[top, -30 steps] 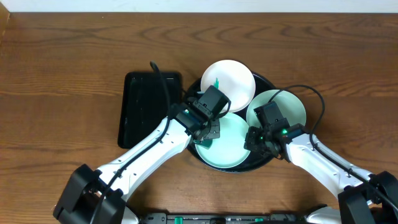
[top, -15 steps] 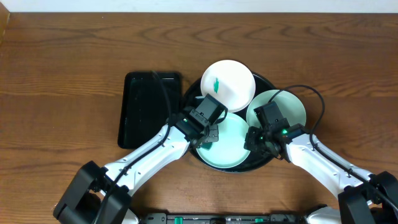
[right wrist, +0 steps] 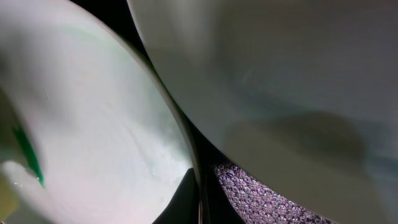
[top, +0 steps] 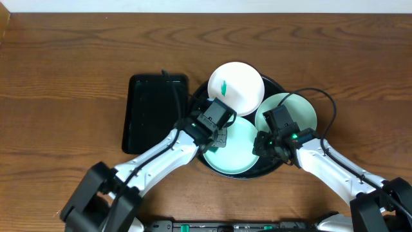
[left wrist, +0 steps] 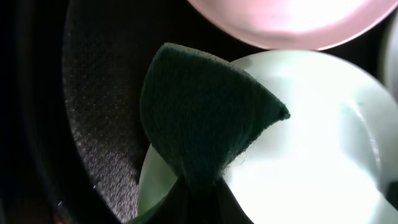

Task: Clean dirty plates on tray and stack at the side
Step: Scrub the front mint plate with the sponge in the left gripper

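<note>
The round black tray (top: 275,86) holds three plates. The far white plate (top: 241,90) has a green smear. The right mint plate (top: 297,106) lies beside it. The front mint plate (top: 239,154) lies nearest me. My left gripper (top: 217,138) is shut on a dark green sponge (left wrist: 199,112) that rests on the front plate's (left wrist: 311,155) left edge. My right gripper (top: 263,147) is shut on the front plate's right rim (right wrist: 198,200). The right wrist view shows a green smear on that plate (right wrist: 93,124).
A smaller rectangular black tray (top: 153,113) lies on the wood table (top: 71,77), left of the round tray. The far plate's rim (left wrist: 292,25) and the right plate (right wrist: 280,74) lie close to the grippers. The round tray's textured floor (left wrist: 99,124) shows between the plates.
My left gripper has moved with the sponge down over the front plate's left side. The right arm has not moved.
</note>
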Controlling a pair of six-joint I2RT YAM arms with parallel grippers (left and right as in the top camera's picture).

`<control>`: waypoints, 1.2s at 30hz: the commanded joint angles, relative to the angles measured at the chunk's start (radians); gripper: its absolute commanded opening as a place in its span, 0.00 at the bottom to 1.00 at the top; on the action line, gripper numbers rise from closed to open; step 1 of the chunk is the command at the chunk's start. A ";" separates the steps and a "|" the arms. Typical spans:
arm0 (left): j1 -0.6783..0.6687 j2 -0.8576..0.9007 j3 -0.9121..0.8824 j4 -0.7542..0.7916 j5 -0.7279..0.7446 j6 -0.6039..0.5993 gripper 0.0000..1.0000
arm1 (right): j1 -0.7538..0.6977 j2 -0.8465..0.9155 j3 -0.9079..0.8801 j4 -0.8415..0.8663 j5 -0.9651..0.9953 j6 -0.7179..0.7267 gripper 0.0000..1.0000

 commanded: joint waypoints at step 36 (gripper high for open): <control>-0.002 0.092 0.000 -0.045 -0.028 0.032 0.08 | 0.006 -0.014 0.019 0.003 0.022 0.015 0.01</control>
